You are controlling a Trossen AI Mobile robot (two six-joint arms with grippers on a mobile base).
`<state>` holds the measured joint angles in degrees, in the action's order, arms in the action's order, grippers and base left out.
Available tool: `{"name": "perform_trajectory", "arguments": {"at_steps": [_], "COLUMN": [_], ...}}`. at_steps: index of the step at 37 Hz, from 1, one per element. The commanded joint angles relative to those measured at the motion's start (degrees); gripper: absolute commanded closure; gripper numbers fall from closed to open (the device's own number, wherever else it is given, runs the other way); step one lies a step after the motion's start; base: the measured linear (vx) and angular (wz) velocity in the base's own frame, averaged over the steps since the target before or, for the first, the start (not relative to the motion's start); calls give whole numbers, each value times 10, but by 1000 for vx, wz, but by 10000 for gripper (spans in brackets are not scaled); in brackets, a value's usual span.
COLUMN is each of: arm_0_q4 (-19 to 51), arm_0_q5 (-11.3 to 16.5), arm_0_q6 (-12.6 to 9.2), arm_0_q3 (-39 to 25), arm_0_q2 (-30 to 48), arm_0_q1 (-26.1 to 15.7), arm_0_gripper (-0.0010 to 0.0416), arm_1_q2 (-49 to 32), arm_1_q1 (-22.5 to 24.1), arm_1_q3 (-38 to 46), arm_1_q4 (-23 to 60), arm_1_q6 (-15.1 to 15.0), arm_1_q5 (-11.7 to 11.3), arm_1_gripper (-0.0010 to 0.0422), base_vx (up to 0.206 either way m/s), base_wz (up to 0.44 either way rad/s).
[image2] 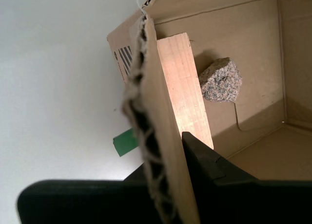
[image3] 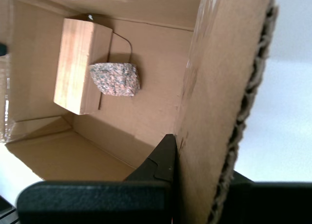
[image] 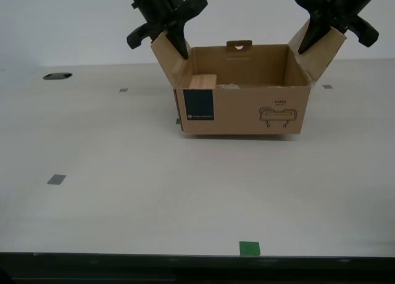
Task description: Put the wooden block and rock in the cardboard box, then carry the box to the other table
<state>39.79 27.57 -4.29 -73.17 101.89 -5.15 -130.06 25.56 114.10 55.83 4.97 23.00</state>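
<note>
Green tape [image: 249, 248] nearest; cardboard box [image: 247, 111] front reads "HAND".

The exterior view looks toward the robot across the beige table [image: 123, 191], tilted slightly down, with the cardboard box [image: 247, 108] at mid-distance toward 12 o'clock. Each wrist view sits very near a side flap, looking down along it into the box. The second wrist view rides the arm at the exterior view's left, the first wrist view the arm at its right. All three share the wooden block [image: 202, 82]; both wrist views show the rock [image2: 220, 80].
</note>
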Motion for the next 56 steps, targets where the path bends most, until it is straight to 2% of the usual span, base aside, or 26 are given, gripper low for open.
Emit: {"name": "perform_trajectory", "arguments": {"at_steps": [1, 10, 16, 56], "arm_0_q4": [2, 19, 26, 28], "arm_0_q5": [0, 0, 0, -4], "arm_0_q6": [-1, -5, -5, -7], "arm_0_q3": [-1, -1, -1, 0], "arm_0_q2": [-12, -21, -21, -21], "arm_0_q1": [0, -1, -2, -9], "arm_0_gripper": [407, 407, 407, 407], "arm_1_q2": [3, 4, 4, 7], "arm_1_q1": [1, 1, 1, 4], "arm_1_q3": [0, 0, 0, 0], "arm_1_q4": [3, 8, 29, 30], "arm_1_q6": [-9, -12, -37, -42], "arm_1_q5": [7, 7, 7, 11], "arm_1_gripper": [413, 413, 413, 413], "base_vx": [0, 0, 0, -31], "base_wz": [0, 0, 0, -2]}}
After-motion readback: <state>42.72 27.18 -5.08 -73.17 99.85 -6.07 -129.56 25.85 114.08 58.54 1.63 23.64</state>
